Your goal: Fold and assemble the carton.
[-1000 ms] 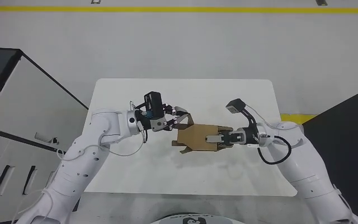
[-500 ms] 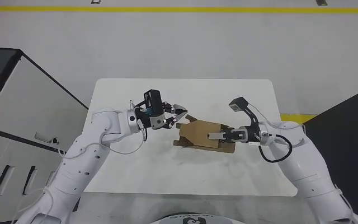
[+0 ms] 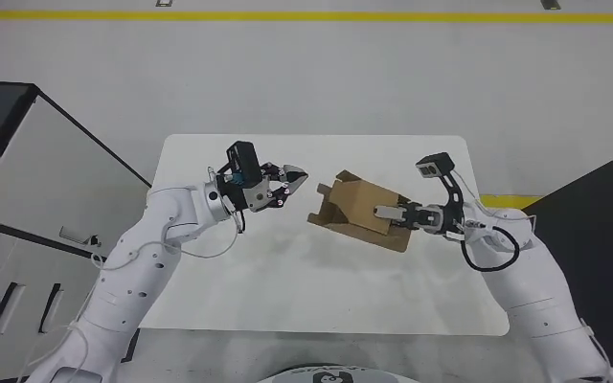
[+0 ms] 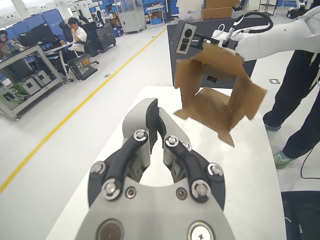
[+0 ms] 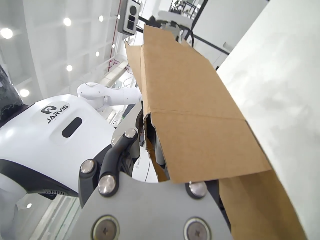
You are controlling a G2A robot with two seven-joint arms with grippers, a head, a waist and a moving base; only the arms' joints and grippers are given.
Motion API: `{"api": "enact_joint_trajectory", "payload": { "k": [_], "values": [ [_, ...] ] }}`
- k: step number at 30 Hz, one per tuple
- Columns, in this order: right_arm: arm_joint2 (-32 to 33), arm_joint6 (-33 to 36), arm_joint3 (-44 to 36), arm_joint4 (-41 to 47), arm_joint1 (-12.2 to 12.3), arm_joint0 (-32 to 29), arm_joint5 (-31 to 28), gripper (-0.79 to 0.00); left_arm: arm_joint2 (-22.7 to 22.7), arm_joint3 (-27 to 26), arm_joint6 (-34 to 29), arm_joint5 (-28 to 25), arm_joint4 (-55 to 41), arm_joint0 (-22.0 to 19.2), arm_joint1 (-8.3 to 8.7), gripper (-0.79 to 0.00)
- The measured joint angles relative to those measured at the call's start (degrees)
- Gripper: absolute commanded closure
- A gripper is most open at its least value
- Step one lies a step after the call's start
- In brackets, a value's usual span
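The right gripper [image 3: 387, 212] was clamped on the open carton [image 3: 352, 205] over the bench [image 3: 268, 287]; the left gripper [image 3: 297, 175], closed together, hung near the carton.

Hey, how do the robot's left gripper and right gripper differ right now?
The right gripper is clamped on one end of the carton, holding it tilted; the left gripper holds nothing. The right gripper touches the carton; the left gripper sits apart from it, pointing at its open end. Both are over the table.
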Motion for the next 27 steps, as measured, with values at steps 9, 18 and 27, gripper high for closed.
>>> {"api": "enact_joint_trajectory", "payload": {
  "k": [9,18,27],
  "values": [
    [0.5,-3.1,-1.4,-0.2,-0.1,-0.7,-0.2,0.000,0.4,-0.2,-1.2,1.5,0.1,0.7,-0.08,0.000],
    [1.3,-2.0,-1.9,3.5,-0.2,-1.1,-1.4,0.000,1.1,0.7,-2.4,0.3,-1.0,1.1,-0.11,0.000],
    [0.8,-1.8,-2.0,2.9,-0.3,-0.6,0.0,0.000,2.9,-2.1,-1.1,-3.2,-1.0,-0.1,-0.37,0.000]
  ]
}}
